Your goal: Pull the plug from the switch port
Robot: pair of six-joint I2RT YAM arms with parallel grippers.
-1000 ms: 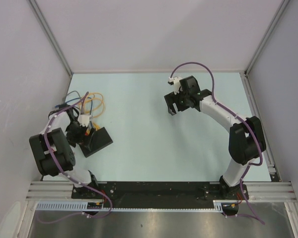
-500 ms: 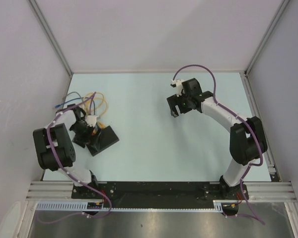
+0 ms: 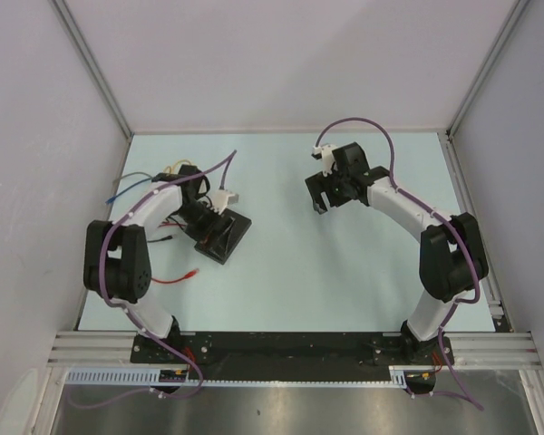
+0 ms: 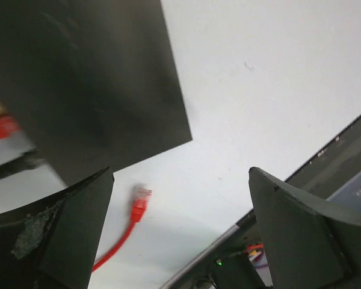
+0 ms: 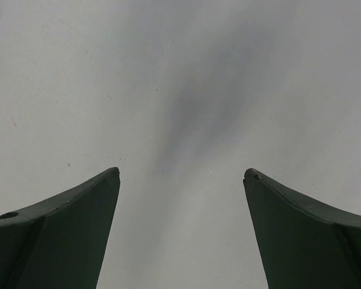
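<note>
Nearest the bases I've got a red plug (image 3: 194, 271) lying loose on the tabletop (image 3: 299, 281). Its red cable (image 3: 170, 279) runs off to the left, and the plug is apart from the switch box.

Just beyond it is the flat black switch box (image 3: 225, 237), sitting diagonal on the tabletop. I can't resolve the switch port itself. The wrist cam shows blurry red and yellow bits at the box's edge, and I can't tell whether they're seated plugs.

Left end effector (image 3: 207, 217) is at the box's far-left side, released. In the wrist cam both fingers are spread with nothing gripped, and the red plug is on the tabletop under the gap.

Farther out on the left there's a blue cable (image 3: 131, 178) and other loose leads.

Right end effector (image 3: 316, 205) is well apart on the far right, hovering over bare tabletop, released and holding nothing.
</note>
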